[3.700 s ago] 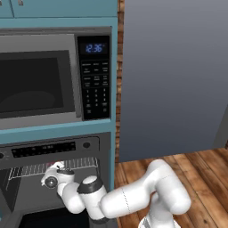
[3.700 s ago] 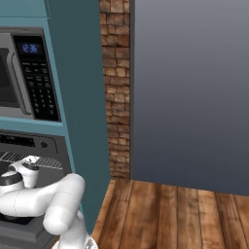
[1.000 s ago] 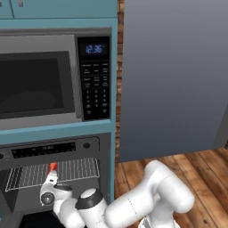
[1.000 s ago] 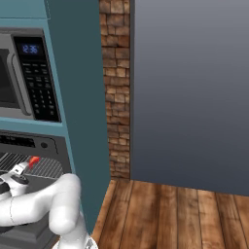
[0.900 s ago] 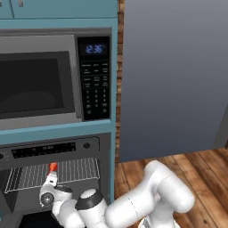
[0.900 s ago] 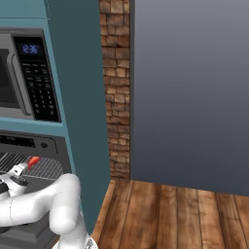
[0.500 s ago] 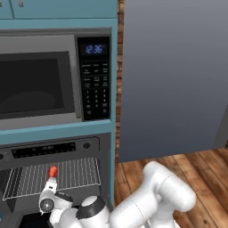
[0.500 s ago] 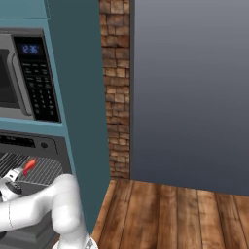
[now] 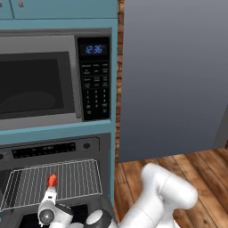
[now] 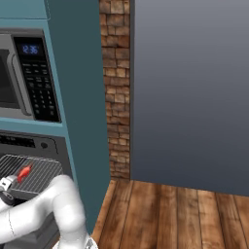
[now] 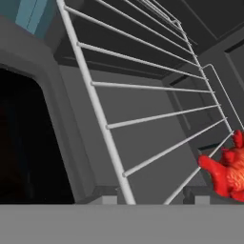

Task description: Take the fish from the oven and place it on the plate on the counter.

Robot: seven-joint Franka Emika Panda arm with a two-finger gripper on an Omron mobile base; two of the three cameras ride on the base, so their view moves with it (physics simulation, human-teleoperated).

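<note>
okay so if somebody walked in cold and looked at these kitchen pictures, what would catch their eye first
Probably the small red-orange fish, bright against the grey wire rack pulled out of the oven, lying just beyond the gripper at the lower left of the left base view. Next, the microwave above it with its blue clock, and the white arm curling up from the wooden floor.

arm: white, folded low, elbow raised behind and to the right of the end effector | wrist: low, turned so the hand points up and forward | end effector: fingers partly apart, at the rack's front bar, with the fish outside them, beyond the fingertips | grip: not holding the fish, which rests on the rack
</note>
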